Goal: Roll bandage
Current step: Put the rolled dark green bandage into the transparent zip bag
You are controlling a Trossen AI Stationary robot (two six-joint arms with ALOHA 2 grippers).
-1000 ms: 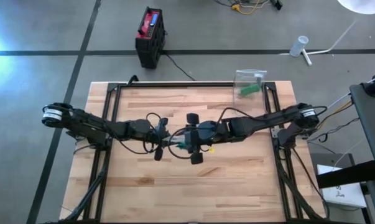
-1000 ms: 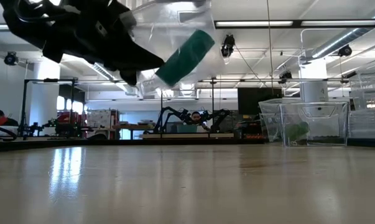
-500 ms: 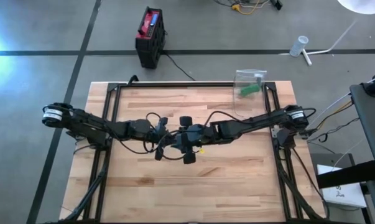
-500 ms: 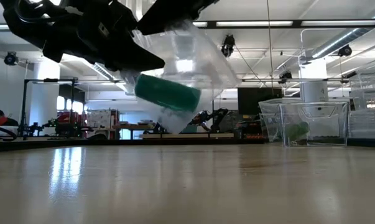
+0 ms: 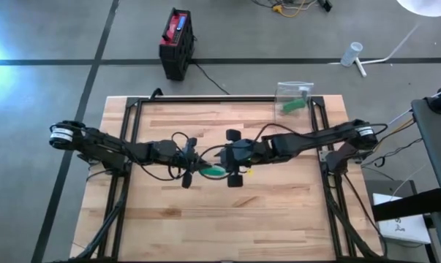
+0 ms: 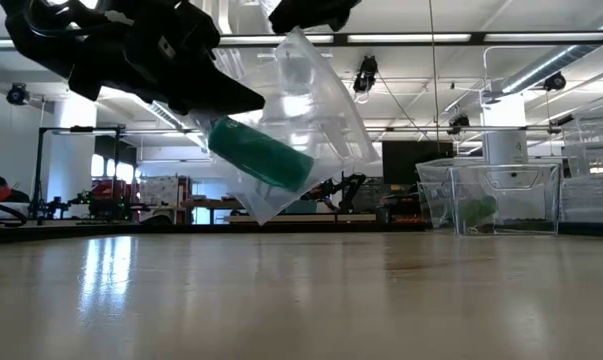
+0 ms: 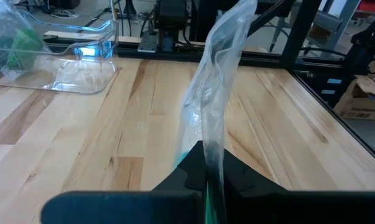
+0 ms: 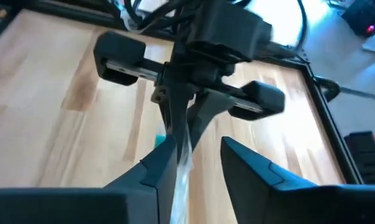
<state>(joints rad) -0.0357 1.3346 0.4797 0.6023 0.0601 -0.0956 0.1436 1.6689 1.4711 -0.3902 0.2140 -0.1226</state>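
A clear plastic bag (image 6: 316, 100) with a green bandage roll (image 6: 261, 153) inside hangs over the middle of the table. My left gripper (image 5: 194, 166) is shut on it, reaching in from the table's left. My right gripper (image 5: 221, 162) comes from the right and stands open at the bag's upper corner (image 6: 296, 38). In the right wrist view a strip of the bag (image 8: 182, 155) runs between the right gripper's (image 8: 196, 152) fingers, close beside one of them. The roll shows green under both grippers in the high view (image 5: 213, 172). My left gripper pinches the bag's edge (image 7: 211, 140) between its two shut fingers, coming level from the table's left. The bag stands clear of the table, and the roll sags tilted in its lower part. My right gripper is open around the bag's upper edge (image 8: 181, 146); I cannot tell whether a finger (image 8: 159, 163) touches it.
A clear container with green pieces (image 5: 293, 98) stands at the table's far right corner, also in the low view (image 6: 491, 195). Black frame rails (image 5: 132, 109) run along the table's edges. Bare wooden tabletop (image 5: 227, 219) lies near the front.
My right gripper went toward the left gripper, then drew back a little toward the table's right. The bag has swung down from my left gripper; the green roll, first tipped up near the top, now hangs lower and slants downward.
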